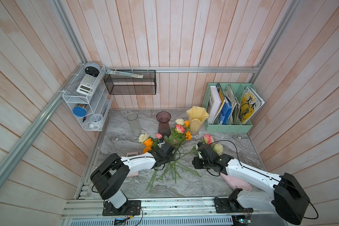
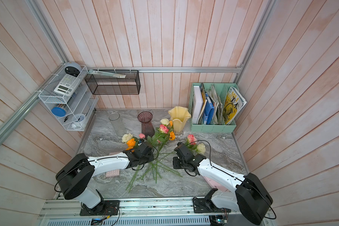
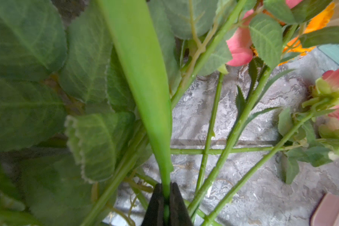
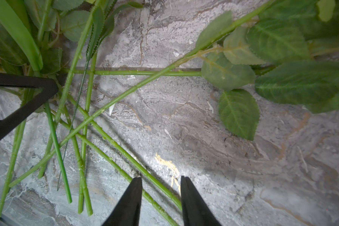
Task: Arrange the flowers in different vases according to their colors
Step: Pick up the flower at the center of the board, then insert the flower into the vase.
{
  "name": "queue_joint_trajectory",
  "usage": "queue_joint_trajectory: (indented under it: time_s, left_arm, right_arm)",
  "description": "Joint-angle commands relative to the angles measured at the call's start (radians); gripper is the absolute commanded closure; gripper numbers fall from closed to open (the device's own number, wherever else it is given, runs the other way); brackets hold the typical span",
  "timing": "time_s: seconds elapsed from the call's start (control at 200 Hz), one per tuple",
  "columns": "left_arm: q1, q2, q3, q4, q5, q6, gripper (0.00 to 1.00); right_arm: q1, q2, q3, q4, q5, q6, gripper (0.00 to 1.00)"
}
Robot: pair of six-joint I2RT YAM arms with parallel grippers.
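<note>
Three vases (image 1: 163, 121) are seen empty behind the heaped flowers (image 1: 179, 135). One stem (image 3: 165, 176) is pinched by the left gripper (image 3: 166, 190); the right gripper (image 4: 160, 182) is held spread. Lifting clear is likely needed next.

yellow magazine (image 1: 249, 105), "MEI" across its top, black characters 美术 below
</note>
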Motion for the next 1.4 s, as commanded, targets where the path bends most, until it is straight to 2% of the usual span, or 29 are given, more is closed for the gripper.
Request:
queue_joint_trajectory:
  time_s: [0.0, 0.24, 0.505, 0.61, 0.69, 0.73, 0.87, 0.955, 1.06, 1.165, 1.295, 1.395]
  left_arm:
    - [-0.008, -0.084, -0.014, -0.024, -0.047, 0.012, 0.93]
    - [-0.043, -0.253, -0.012, -0.097, -0.116, 0.034, 0.98]
    - [-0.084, -0.388, -0.003, -0.089, -0.273, 0.183, 1.0]
    - [-0.133, -0.441, 0.036, -0.034, -0.346, 0.339, 1.0]
    - [-0.167, -0.48, 0.068, 0.053, -0.365, 0.517, 1.0]
    - [-0.218, -0.503, 0.084, 0.103, -0.371, 0.611, 1.0]
    - [-0.231, -0.534, 0.186, 0.225, -0.478, 0.915, 1.0]
    - [-0.189, -0.511, 0.25, 0.33, -0.496, 1.071, 1.0]
    - [-0.028, -0.443, 0.344, 0.388, -0.411, 1.113, 1.0]
    - [0.053, -0.342, 0.367, 0.588, -0.368, 1.23, 1.0]
    - [0.152, -0.2, 0.429, 0.702, -0.276, 1.228, 1.0]
    - [0.195, -0.104, 0.476, 0.761, -0.25, 1.215, 1.0]
  right_arm:
    - [0.004, -0.018, -0.008, 0.01, 0.01, -0.006, 0.61]
    - [0.003, -0.013, -0.01, 0.013, 0.02, -0.015, 0.61]
    - [0.003, -0.001, -0.01, 0.033, 0.031, -0.015, 0.61]
    - [0.003, 0.003, -0.005, 0.037, 0.039, -0.017, 0.61]
    - [0.003, 0.011, 0.0, 0.04, 0.059, -0.005, 0.61]
    - [0.003, 0.015, 0.002, 0.04, 0.072, 0.003, 0.61]
    - [0.002, 0.041, 0.019, 0.033, 0.088, 0.008, 0.61]
    - [0.002, 0.063, 0.037, 0.022, 0.099, 0.001, 0.61]
    - [-0.003, 0.101, 0.065, 0.01, 0.103, -0.017, 0.61]
    - [-0.006, 0.141, 0.089, 0.009, 0.094, -0.026, 0.61]
    - [-0.012, 0.199, 0.127, -0.003, 0.068, -0.053, 0.62]
    - [-0.014, 0.245, 0.157, -0.014, 0.038, -0.067, 0.62]
